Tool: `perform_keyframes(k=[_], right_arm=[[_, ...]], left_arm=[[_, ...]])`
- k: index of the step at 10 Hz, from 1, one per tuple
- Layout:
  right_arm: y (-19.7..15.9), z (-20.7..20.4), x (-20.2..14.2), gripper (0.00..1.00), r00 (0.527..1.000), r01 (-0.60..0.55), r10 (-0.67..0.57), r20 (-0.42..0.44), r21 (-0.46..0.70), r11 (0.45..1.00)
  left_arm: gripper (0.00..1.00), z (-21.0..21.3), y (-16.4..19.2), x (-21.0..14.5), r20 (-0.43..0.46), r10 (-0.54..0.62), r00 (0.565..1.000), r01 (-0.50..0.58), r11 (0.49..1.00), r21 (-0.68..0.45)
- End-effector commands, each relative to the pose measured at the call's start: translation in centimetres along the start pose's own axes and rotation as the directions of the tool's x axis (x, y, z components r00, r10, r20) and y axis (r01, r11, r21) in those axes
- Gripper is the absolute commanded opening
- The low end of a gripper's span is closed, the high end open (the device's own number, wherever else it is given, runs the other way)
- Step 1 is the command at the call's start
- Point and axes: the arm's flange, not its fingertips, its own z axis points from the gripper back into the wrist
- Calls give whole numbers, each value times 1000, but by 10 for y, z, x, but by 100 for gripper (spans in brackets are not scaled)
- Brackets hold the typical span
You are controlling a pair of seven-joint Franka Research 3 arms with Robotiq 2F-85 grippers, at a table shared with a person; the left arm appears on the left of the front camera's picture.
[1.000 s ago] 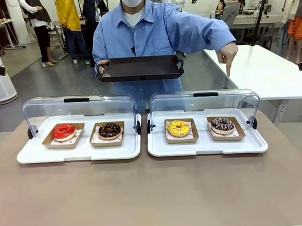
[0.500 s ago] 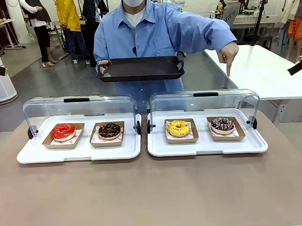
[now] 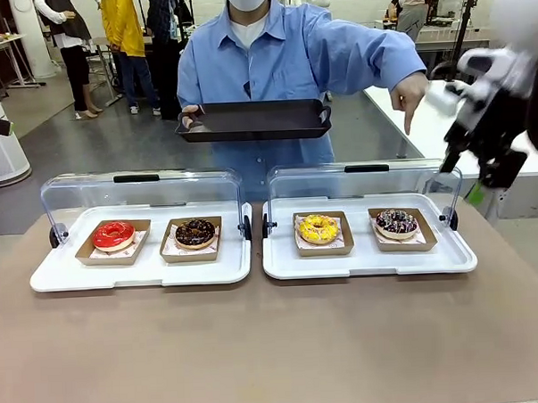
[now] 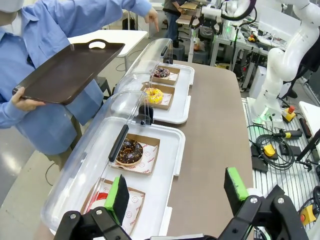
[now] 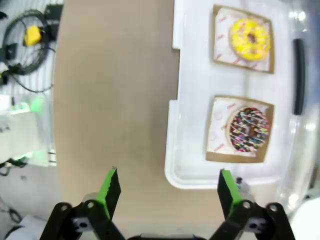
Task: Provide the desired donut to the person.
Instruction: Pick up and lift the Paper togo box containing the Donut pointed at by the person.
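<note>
In the front view, top middle, the person (image 3: 272,59) holds a black tray (image 3: 254,120) in one hand. The other hand (image 3: 410,93) points straight down, over the right end of the right-hand white tray (image 3: 370,267). That one carries a yellow donut (image 3: 317,228) and a dark sprinkled donut (image 3: 396,221). The sprinkled one sits at the right end, below the finger. The left white tray (image 3: 49,278) has a red donut (image 3: 113,234) and a chocolate donut (image 3: 195,231). My right arm (image 3: 501,93) is a blur at the right edge.

Left wrist view: my left gripper (image 4: 177,187) is at the bottom, fingers spread wide, nothing in them. The chocolate donut (image 4: 129,151) is centre-left.

Right wrist view: my right gripper (image 5: 167,182) is at the bottom, also wide apart and empty. The sprinkled donut (image 5: 249,128) sits right of centre, the yellow one (image 5: 250,38) at upper right.
</note>
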Motion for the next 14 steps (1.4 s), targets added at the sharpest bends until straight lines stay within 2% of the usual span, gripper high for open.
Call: perform_keyframes(k=[1, 2, 4, 5, 12, 13, 14], right_arm=[[-3, -32, -5, 100, 997, 67, -67, -49, 2, 998], [-4, -45, -12, 100, 995, 90, -89, -43, 16, 996], [-3, -48, -22, 100, 991, 110, -115, 67, 77, 991], [0, -51, -11, 100, 997, 69, -68, -34, 30, 997], [0, -51, -11, 100, 997, 69, -68, -34, 30, 997], [0, -51, -12, 100, 998, 67, -66, -9, 40, 997], [-3, -57, -13, 100, 996, 82, -82, -36, -1, 997]], left_arm=[[100, 1, 0, 1, 7, -4, 1000, 4, 1000, -1], [100, 1, 0, 1, 7, -4, 1000, 4, 1000, -1], [100, 1, 0, 1, 7, -4, 1000, 4, 1000, -1], [100, 1, 0, 1, 7, -4, 1000, 4, 1000, -1], [100, 1, 0, 1, 7, -4, 1000, 4, 1000, -1], [100, 1, 0, 1, 7, -4, 1000, 4, 1000, -1], [100, 1, 0, 1, 7, -4, 1000, 4, 1000, -1]])
